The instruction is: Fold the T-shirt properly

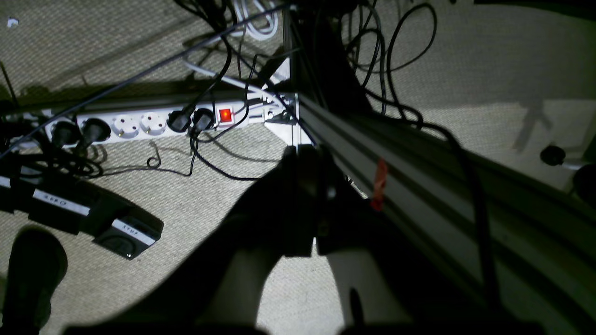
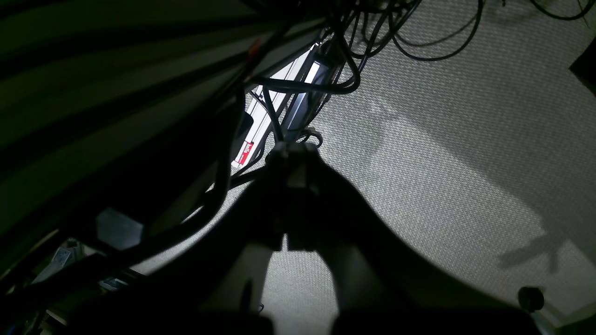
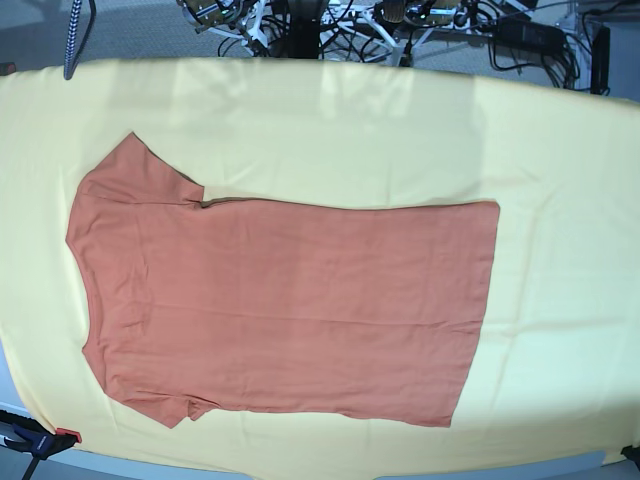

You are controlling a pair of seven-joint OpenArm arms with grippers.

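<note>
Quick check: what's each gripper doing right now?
Left gripper: closed, holding nothing.
Right gripper: closed, holding nothing.

Matt, soft cloth T-shirt

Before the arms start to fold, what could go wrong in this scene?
1. The T-shirt lies flat on a loose yellow cloth; a pinch may catch both layers and drag the cloth.
2. Both grippers, left and right, hang shut below the table near loose cables; rising, they might snag one.
3. One sleeve has a small tuck, which could spoil the fold.
</note>
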